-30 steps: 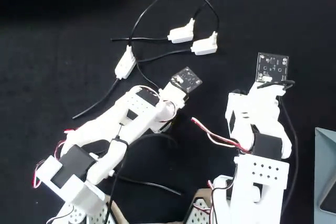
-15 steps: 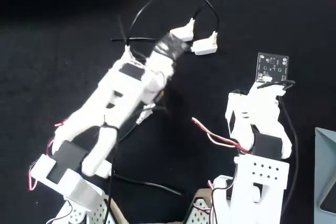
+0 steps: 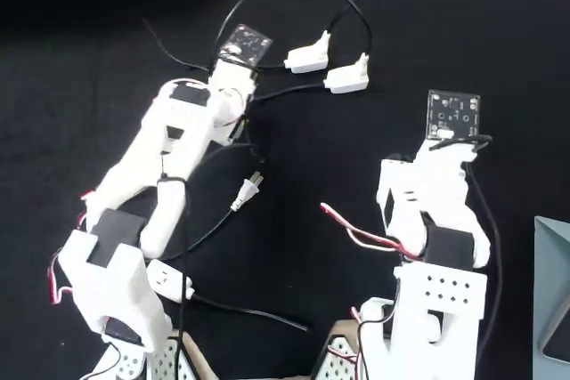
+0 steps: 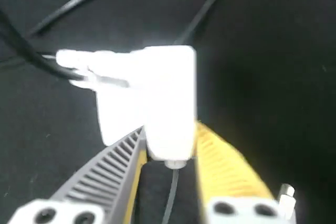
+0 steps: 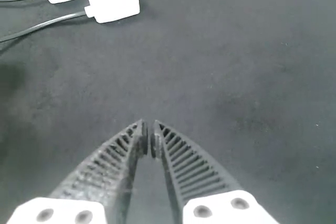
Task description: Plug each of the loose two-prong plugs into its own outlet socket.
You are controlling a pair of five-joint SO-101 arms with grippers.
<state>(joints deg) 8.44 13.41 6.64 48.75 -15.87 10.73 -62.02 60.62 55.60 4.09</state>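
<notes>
The jaws of my left gripper (image 4: pixel 168 149) are pinched onto a white socket body (image 4: pixel 157 93), its lower end wedged between the grey ribbed finger (image 4: pixel 118 156) and the yellow finger (image 4: pixel 218 156). The jaws of my right gripper (image 5: pixel 148 136) are drawn almost together with a thin slit between the tips and nothing in them, over the bare black table (image 3: pixel 499 33). A second ago my left arm (image 3: pixel 169 157) lay across the middle of the table. It has since swung out toward the far left, onto the spot where that socket lay. This has uncovered the loose two-prong plug (image 3: pixel 248 191), which lies flat near the centre with its black cable (image 3: pixel 200 229) trailing back toward my base. My right arm (image 3: pixel 432 211) has barely shifted. The second white socket (image 3: pixel 307 55) and the third white socket (image 3: pixel 347 79) rest where they were, close together and apart from both grippers. From above, my own wrist hides the held socket and the left fingers. In the left wrist view the socket is blurred, so I cannot tell which face carries the slots, and dark cables cross its far end.
</notes>
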